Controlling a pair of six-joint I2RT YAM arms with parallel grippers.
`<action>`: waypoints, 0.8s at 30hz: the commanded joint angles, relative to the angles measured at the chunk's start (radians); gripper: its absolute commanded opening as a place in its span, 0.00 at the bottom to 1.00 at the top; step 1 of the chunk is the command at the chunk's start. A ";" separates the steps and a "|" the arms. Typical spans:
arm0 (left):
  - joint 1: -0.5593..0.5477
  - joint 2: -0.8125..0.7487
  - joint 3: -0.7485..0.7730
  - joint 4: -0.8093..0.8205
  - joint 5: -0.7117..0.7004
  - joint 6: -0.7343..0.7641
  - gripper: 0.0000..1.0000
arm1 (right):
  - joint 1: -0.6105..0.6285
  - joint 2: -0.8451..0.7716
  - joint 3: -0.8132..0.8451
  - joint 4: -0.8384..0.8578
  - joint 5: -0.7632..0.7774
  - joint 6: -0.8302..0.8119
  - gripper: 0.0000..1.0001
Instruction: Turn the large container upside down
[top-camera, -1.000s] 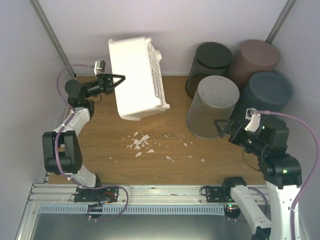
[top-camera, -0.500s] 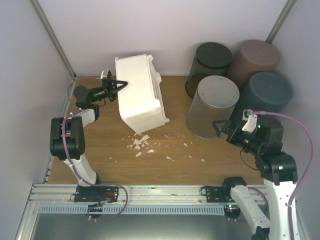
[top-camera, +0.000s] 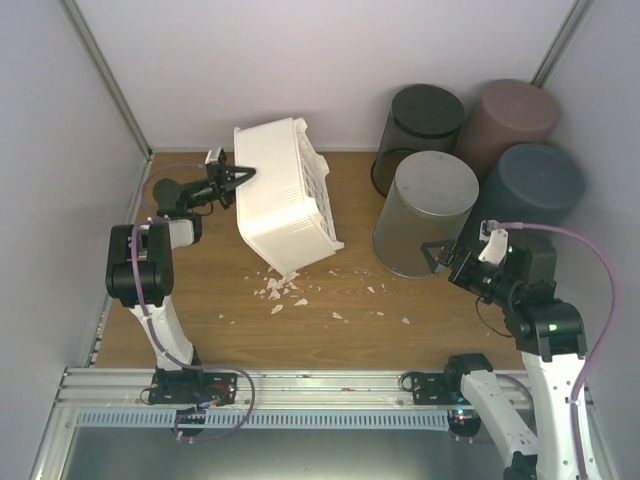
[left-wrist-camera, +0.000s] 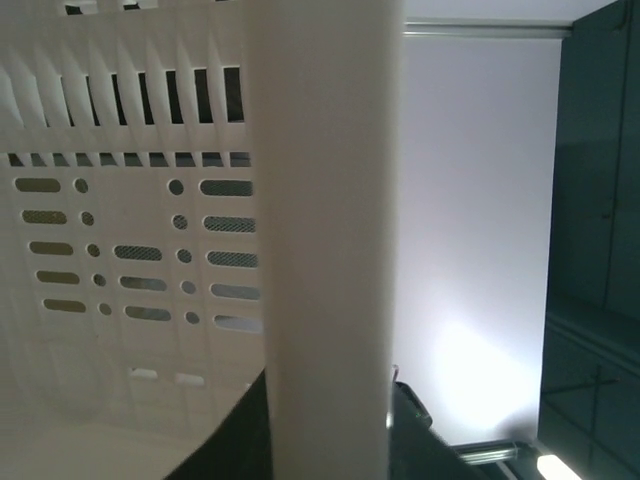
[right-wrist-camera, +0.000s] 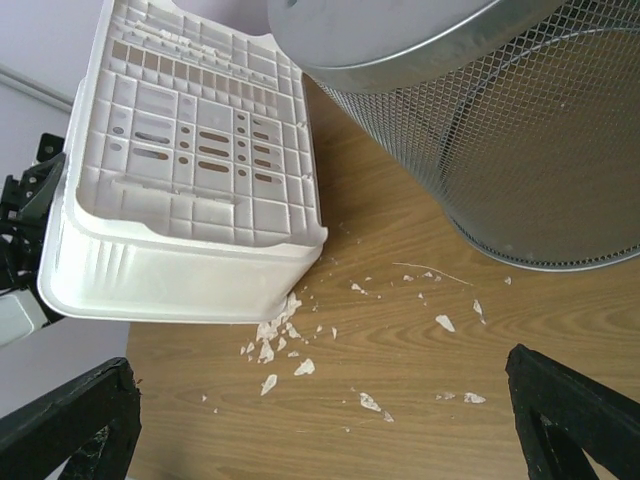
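The right gripper hovers empty with its jaws spread, just beside the grey bin. Past the white scraps on the table, the crate has swung lower in the last second. Its near corner is now down at the scraps and it stands tilted on edge. The left gripper is loosening around its left rim. The flip looks about half done.

- White slotted crate, tipped up on one lower edge on the tabletop.
- Its rim sits between the left tool's fingers, with the ribbed base facing away.
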 joint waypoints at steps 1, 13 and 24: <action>0.027 0.032 -0.019 0.127 0.039 -0.022 0.27 | 0.010 0.007 -0.009 0.034 -0.005 0.004 1.00; 0.108 0.128 -0.065 0.276 0.130 -0.056 0.51 | 0.009 0.003 -0.037 0.054 -0.012 0.004 0.99; 0.209 0.216 -0.058 0.422 0.251 -0.116 0.52 | 0.010 0.017 -0.032 0.060 -0.012 0.003 0.99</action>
